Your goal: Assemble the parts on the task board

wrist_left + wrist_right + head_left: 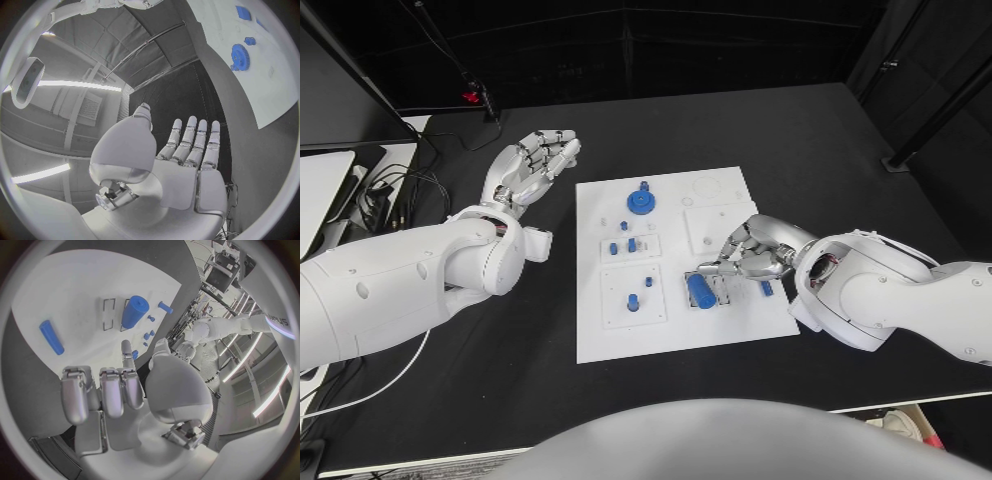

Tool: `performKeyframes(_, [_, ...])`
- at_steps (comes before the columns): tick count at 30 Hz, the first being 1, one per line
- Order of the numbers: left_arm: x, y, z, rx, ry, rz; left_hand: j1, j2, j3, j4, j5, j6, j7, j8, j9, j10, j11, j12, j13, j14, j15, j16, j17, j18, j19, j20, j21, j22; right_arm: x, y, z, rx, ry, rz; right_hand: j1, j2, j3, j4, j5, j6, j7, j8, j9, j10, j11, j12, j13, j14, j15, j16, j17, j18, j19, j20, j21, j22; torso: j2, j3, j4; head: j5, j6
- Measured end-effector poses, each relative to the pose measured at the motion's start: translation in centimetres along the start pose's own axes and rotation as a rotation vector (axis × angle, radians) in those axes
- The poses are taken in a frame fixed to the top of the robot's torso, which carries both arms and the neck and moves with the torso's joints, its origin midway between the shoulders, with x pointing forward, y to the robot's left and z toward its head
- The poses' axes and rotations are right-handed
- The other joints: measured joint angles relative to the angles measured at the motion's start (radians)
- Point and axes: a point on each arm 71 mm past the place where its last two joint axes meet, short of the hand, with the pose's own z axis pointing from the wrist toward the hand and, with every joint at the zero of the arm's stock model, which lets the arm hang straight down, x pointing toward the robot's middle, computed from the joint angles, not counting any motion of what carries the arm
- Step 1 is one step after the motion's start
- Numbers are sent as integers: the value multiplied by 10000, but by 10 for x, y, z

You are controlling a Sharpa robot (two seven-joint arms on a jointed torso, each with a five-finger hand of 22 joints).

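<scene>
Black worktop (776, 130) carries white rectangular task board (733, 335). Left hand (538, 160) off board, fingers spread, holding nothing. Right hand (754, 255) curled, empty, beside blue cylinder (701, 291).

One white task board (678, 330) lay on one black table (790, 130), and two silver hands were over the scene, the left hand (538, 160) and the right hand (754, 252). On the board there was one blue gear (642, 202), one thick blue cylinder (701, 291) and one slim blue bar (766, 288). About five small blue pegs could also be counted, roughly three clustered around one spot (630, 244) and two on the lower-left plate (633, 303), though they were too small to count with certainty.
</scene>
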Motion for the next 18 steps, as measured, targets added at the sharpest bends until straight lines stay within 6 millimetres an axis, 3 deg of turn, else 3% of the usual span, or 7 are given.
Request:
performKeyframes(1, [0,0,0,-1,3,-2,0,0,-15,-15,0,0,0,0,0,0,0,0,0,0,0,0,0,0,0,0,0,0,0,0,0,-55,56,11,155,-279,335,14,0,-157,-17,427,286,-13,-54,0,0,-3,0,0,0,0,30,-30,0,0,2,0,1,-4,0])
performKeyframes(4, [1,0,0,-4,12,-10,0,0,-27,-27,0,0,0,0,0,0,0,0,0,0,0,0,0,0,0,0,0,0,2,0,0,-174,302,-34,502,-633,692,14,0,-385,-138,1268,856,0,-73,0,0,-16,-85,0,0,0,5,-54,0,0,3,-1,8,-7,0])
performKeyframes(7, [1,0,0,-6,14,-12,0,0,-26,-27,0,0,0,0,-9,0,0,0,0,-1,0,0,0,0,0,0,0,0,3,-1,0,-221,621,-201,708,-947,756,20,0,-665,-238,2134,1478,-1,-180,0,0,-3,-143,0,0,0,-4,-133,0,0,5,-3,10,-7,0])
performKeyframes(10, [1,0,0,-8,16,-14,0,0,-27,-27,-1,0,0,0,-9,0,0,0,0,0,0,0,1,0,0,0,0,0,5,-3,0,-230,960,-412,880,-1117,745,18,0,-1031,-290,2917,2086,-1,-251,0,0,-5,-214,0,0,0,-8,-207,0,0,6,-5,10,8,0])
performKeyframes(14, [1,0,0,-9,15,-14,0,0,-26,-27,-1,0,0,0,-9,0,0,0,1,0,0,0,1,1,0,0,0,0,7,-4,0,-255,1354,-696,973,-1210,662,-1,0,-1298,-366,3532,2577,-14,-309,0,0,4,-251,0,-1,0,28,-243,0,0,6,-5,11,17,0])
performKeyframes(18, [1,0,0,-8,17,-14,0,0,-26,-27,-1,0,0,0,-8,0,0,0,0,0,0,0,1,0,0,0,0,0,11,-2,3,-310,1604,-929,1054,-1130,673,-5,0,-1410,-384,3807,2814,-1,-323,0,0,-4,-287,0,-1,0,-8,-279,0,0,5,-8,11,-2,0])
